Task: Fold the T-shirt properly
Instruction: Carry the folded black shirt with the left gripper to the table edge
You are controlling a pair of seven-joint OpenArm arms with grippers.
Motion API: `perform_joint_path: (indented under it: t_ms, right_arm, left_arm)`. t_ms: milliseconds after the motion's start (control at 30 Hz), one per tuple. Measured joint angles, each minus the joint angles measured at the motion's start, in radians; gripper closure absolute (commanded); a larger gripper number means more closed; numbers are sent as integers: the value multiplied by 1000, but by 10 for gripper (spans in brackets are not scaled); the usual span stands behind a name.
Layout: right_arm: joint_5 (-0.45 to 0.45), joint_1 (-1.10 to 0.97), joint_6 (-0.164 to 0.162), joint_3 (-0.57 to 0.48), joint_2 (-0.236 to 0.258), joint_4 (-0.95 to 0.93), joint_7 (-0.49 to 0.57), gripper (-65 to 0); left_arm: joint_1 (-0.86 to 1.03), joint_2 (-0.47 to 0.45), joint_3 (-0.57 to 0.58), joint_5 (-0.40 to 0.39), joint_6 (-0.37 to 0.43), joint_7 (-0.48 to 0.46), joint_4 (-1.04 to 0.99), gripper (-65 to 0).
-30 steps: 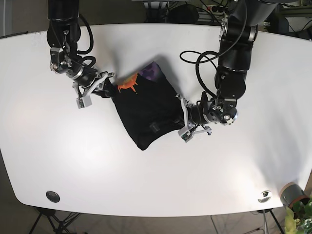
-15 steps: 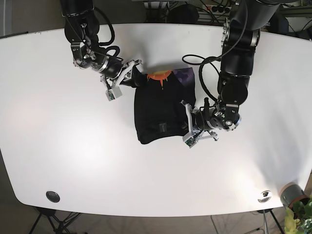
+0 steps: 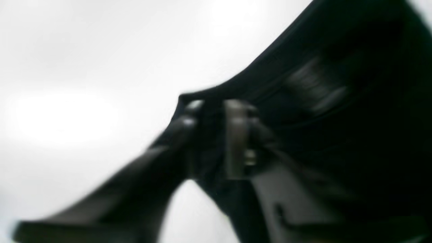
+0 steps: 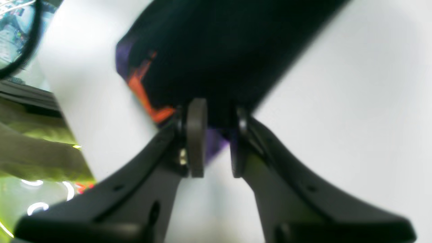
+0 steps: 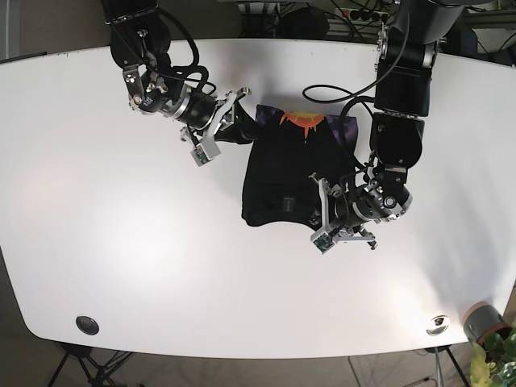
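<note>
With your left fingers now letting go of the T-shirt [image 5: 286, 173], you have slid it right along the counter's [image 5: 121, 242] far edge, squaring it up.

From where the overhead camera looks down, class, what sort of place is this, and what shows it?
Probably a robotics lab, not a home: two black robot arms work a shirt on a bare white table, with cables and equipment crowding the far edge.
</note>
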Motion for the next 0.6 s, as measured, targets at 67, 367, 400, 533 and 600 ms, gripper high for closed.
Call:
perform_joint_path:
  t_ms: [67,367,400,533,600]
  right_arm:
    - [0,-2,0,0,17,0,-2,-108]
    - [0,-8,3,54,16,0,-3,-108]
    - [1,-7,3,64,15,0,0,-108]
    - [0,-4,-6,79,29,-1,-1,-108]
    - [-5,-4,-7,79,31,-2,-2,-108]
  left_arm:
    - [13,7,4,-5,63,13,42,-336]
    - [155,58,-2,0,375,16,258,-425]
    - [168,66,1,-2,386,15,277,-429]
    - [234,118,6,-11,466,-32,322,-429]
    - [266,134,6,-10,505,-75,324,-429]
